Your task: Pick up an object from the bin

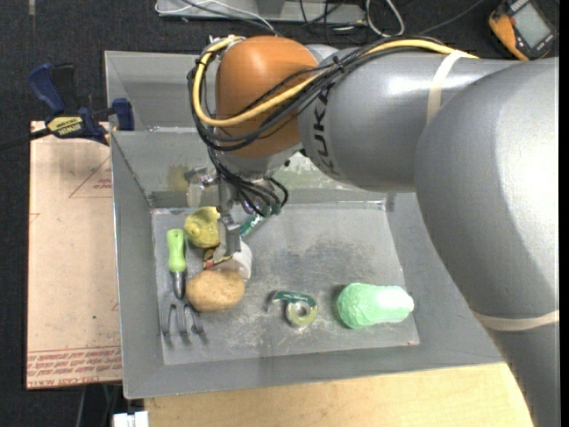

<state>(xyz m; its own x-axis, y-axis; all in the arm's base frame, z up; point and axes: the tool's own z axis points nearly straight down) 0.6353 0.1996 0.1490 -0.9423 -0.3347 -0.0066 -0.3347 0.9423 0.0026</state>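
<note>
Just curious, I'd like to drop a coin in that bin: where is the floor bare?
The widest bare floor lies right of the gripper, behind the ring and the green lump. A thin strip runs along the front wall. The left is crowded: fork, pear, potato.

floor [62, 25]: dark | cables [388, 12]: tangled, top | orange device [524, 23]: top-right corner

We tag this a robotics lab: KUKA arm [418, 123] over grey metal bin [342, 258], loose cables [313, 0] behind.
</note>
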